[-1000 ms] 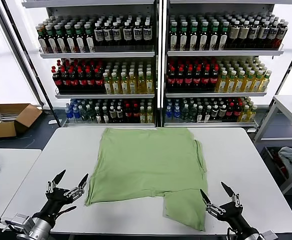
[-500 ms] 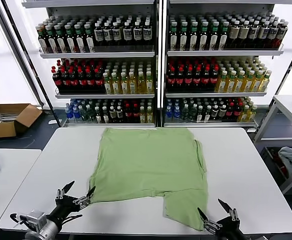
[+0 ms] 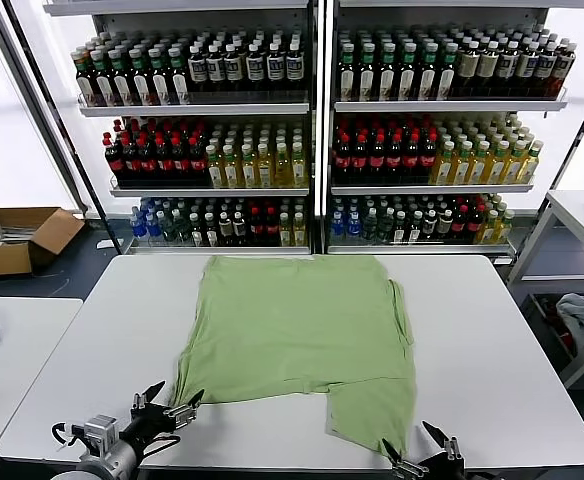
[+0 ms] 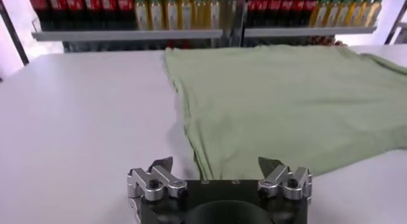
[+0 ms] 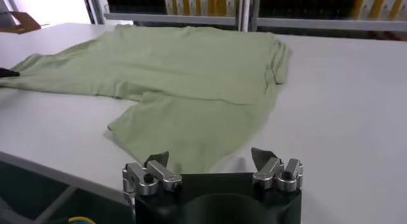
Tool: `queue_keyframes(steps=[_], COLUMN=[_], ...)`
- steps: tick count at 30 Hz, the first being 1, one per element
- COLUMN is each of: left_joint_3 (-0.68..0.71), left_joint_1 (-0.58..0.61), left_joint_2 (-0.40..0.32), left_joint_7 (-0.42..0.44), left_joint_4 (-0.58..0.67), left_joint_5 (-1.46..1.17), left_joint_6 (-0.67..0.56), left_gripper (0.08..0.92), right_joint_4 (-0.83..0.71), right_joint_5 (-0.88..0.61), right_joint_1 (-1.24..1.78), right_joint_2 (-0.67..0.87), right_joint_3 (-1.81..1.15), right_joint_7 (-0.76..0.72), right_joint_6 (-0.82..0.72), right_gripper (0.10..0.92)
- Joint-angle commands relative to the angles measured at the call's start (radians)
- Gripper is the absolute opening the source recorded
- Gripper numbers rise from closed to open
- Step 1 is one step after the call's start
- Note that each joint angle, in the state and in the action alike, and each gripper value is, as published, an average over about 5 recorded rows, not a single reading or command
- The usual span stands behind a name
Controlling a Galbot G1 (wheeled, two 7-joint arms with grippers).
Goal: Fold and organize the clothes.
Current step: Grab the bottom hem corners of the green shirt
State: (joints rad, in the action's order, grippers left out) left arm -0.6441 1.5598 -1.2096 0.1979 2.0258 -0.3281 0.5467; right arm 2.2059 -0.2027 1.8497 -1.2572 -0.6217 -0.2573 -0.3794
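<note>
Light green T-shirt spread flat across the white surface, one part folded toward the near right corner. Likely light, limp, easily wrinkled; best pinched at hem corners or sleeve edges. Left end effector spread open just off the near left hem. Right end effector open too, near the folded flap.

Table — bottle shelves behind.

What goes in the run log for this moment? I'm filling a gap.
green shirt: flat on table, partly folded | left pincer: open, at near-left corner, not touching | right pincer: open, near edge, empty
</note>
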Motion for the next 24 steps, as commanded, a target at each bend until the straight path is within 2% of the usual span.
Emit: queue_keyframes(steps=[1, 7, 18, 21, 24], left_joint_3=[0.027, 0.032, 0.018, 0.004, -0.016], left_joint_1=[-0.009, 0.0, 0.019, 0.037, 0.065], left_joint_2=[0.004, 0.0, -0.007, -0.015, -0.022], left_joint_7=[-0.009, 0.009, 0.011, 0.004, 0.001], left_joint_4=[-0.04, -0.023, 0.025, 0.065, 0.116], left_joint_5=[-0.005, 0.001, 0.0, -0.007, -0.013], left_joint_6=[0.029, 0.027, 0.007, 0.008, 0.01], left_gripper=[0.71, 0.537, 0.216, 0.136, 0.095], right_joint_4=[-0.025, -0.036, -0.073, -0.067, -0.056], right_joint_5=[0.031, 0.004, -0.095, -0.138, -0.173], right_joint_1=[-0.01, -0.013, -0.038, -0.023, 0.006], right_joint_2=[-0.008, -0.006, 0.001, 0.003, -0.002], right_joint_3=[0.069, 0.064, 0.032, 0.01, -0.018], right_joint_7=[0.01, -0.007, -0.135, -0.167, -0.205], right_joint_6=[-0.03, 0.023, 0.32, 0.368, 0.415], right_gripper=[0.637, 0.464, 0.155, 0.107, 0.107])
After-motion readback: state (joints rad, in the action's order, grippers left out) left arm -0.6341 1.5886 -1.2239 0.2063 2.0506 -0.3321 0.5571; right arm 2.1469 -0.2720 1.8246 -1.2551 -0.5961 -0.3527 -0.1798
